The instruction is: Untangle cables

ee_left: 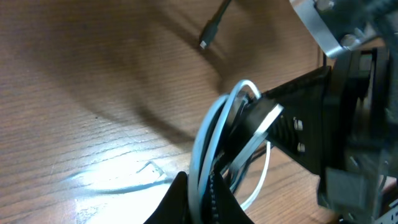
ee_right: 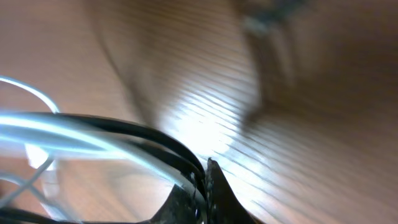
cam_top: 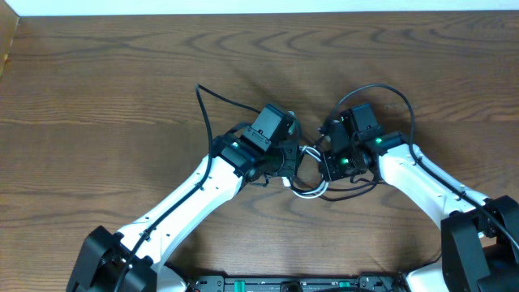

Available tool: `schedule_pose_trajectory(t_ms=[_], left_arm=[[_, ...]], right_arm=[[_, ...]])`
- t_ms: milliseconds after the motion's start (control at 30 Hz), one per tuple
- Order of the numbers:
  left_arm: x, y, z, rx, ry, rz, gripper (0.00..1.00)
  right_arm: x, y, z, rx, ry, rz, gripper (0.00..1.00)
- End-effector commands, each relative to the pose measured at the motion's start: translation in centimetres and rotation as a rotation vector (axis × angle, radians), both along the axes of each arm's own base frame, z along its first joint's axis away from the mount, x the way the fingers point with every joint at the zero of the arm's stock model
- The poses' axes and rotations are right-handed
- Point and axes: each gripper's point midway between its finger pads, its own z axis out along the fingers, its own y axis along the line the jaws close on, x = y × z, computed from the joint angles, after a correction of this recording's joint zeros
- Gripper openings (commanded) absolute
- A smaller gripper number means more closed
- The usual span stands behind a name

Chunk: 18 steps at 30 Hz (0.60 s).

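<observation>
Evidently, both grippers were clamped on one tangle of cables (cam_top: 310,188) at the middle of the table (cam_top: 97,97).

The tangle lay directly between the left gripper (cam_top: 293,165) and the right gripper (cam_top: 328,158), its strands running roughly side to side from one to the other, so neither arm was nearer. In its wrist view, the left gripper's fingers were pressed together on the white cable (ee_left: 202,134). The right gripper was pinched on white and black strands (blurred, count uncertain). One black cable (cam_top: 212,99) looped up-left, the left arm's own. Any separating pull would likely follow that side-to-side line.
</observation>
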Motion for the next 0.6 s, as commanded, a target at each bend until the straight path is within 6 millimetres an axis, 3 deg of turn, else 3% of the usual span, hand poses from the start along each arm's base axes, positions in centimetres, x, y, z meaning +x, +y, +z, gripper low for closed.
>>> schedule_pose_trajectory(t_ms=[0,400,567], left_arm=[[1.0,1.0,0.3,0.005,-0.013,0.011,0.08],[3.4,6.7,-0.4,0.052,0.029,0.142,0.08],[4.7,9.5,-0.5,0.063,0.033,0.211,0.08]], right_arm=[[1.0,-5.6,-1.6,-0.288,-0.006,-0.272,0.01],[0.9,-6.9,-1.7,-0.346,0.000,-0.348,0.01],[0.4,-8.8,-1.8,-0.441,0.005,-0.419,0.01]])
